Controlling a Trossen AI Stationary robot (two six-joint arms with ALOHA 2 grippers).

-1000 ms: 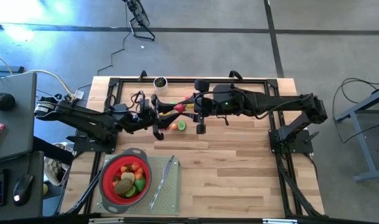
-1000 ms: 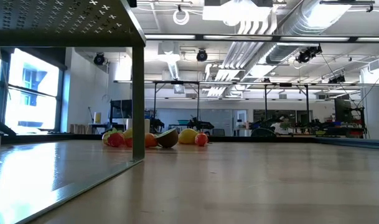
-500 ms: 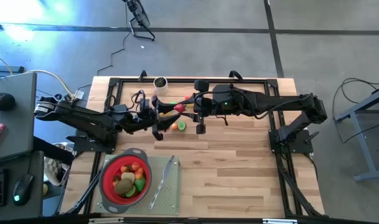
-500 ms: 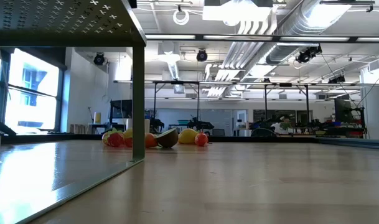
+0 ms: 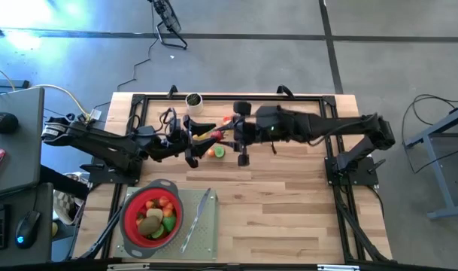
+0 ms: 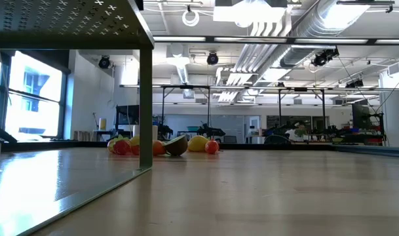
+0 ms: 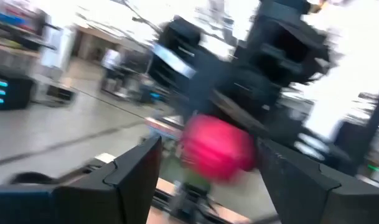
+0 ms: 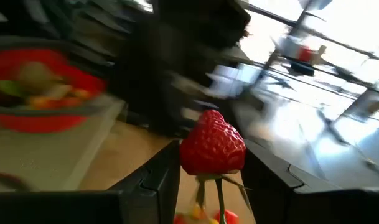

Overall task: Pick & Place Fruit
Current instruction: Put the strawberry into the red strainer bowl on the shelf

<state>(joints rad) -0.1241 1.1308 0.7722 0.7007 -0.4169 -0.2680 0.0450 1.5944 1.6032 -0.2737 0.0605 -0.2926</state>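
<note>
I am running both arms over the far half of the table (image 5: pixel 289 203), and the job is looking partly done. The red strainer (image 5: pixel 128 218), sitting on a grey mat (image 5: pixel 206 233) at about seven o'clock on the table, is already holding several fruit pieces (image 5: pixel 155 217): orange, green and brown ones. Beside it on the mat a slim knife (image 5: pixel 198 218) is lying untouched.

A loose cluster of fruit (image 5: pixel 213 150) is still waiting near twelve o'clock, between the two grippers; from table height I am seeing a row of them (image 6: pixel 163 145), red, yellow, orange and a brown one.

My right gripper (image 8: pixel 211 186) is clenching a toy strawberry (image 8: pixel 212 148) between its fingers. My left gripper (image 7: pixel 208 165) is facing it with fingers spread apart, a red fruit (image 7: pixel 217 148) sitting between them but apparently not gripped. I judge this to be a handover of the strawberry, with most of the pile still left to move.
</note>
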